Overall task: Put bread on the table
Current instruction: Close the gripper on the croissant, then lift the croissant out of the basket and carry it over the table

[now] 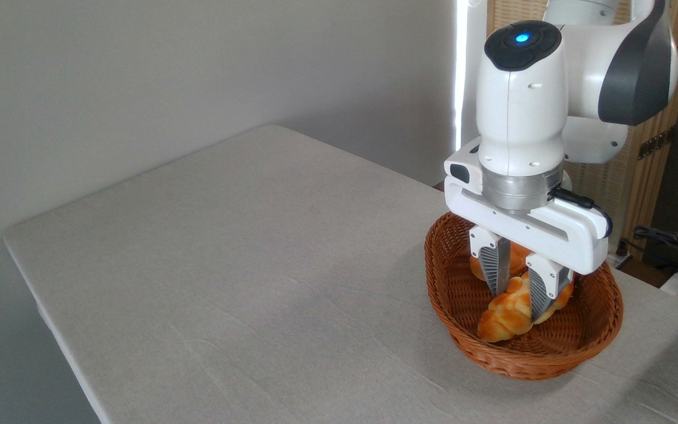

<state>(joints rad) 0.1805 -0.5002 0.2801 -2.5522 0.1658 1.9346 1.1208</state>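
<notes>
Currently, we see the bread (507, 312) lying inside the wicker basket (586, 347), not on the table (227, 265). We note the gripper (518, 288) lowered into the basket, its 2 fingers narrowly spaced astride the loaf; firm contact cannot be confirmed.

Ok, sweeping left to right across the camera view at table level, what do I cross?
Bare grey table → left rim of the wicker basket → braided bread with the hand straddling it inside the basket → basket's right rim → cables at the far right edge. A round bun behind the fingers overlaps too much to place.
</notes>
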